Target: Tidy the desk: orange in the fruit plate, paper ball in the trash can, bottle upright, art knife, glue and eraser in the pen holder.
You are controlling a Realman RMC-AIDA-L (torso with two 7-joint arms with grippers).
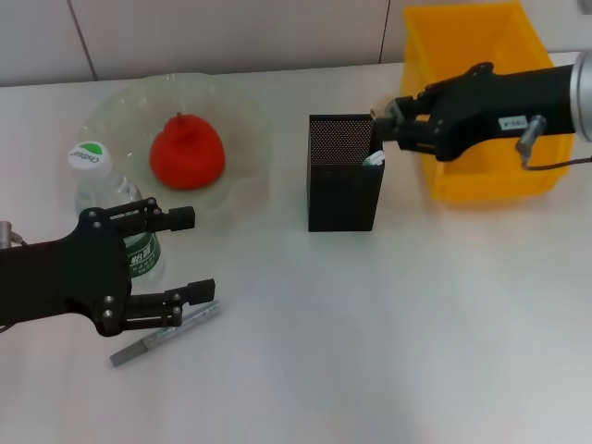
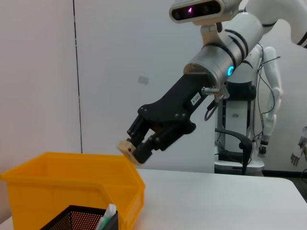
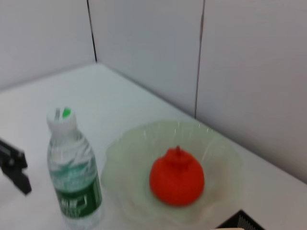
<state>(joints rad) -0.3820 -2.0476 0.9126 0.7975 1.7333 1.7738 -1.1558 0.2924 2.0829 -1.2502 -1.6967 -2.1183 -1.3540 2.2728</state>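
You have one orange (image 1: pixel 188 153), sitting in one plate (image 1: pixel 111 116). You have one bottle (image 1: pixel 116 208), standing with its cap on. You have one black mesh holder (image 1: pixel 344 172) and one yellow bin (image 1: pixel 481 111). You see one beige eraser (image 1: pixel 382 107) in your right gripper and one grey knife (image 1: pixel 166 335) lying flat on the one table (image 1: pixel 416 351). One white item (image 1: pixel 373 160) pokes out of the holder; you cannot tell what it is. You have two grippers: one left (image 1: pixel 190 254) and one right (image 1: pixel 387 122).
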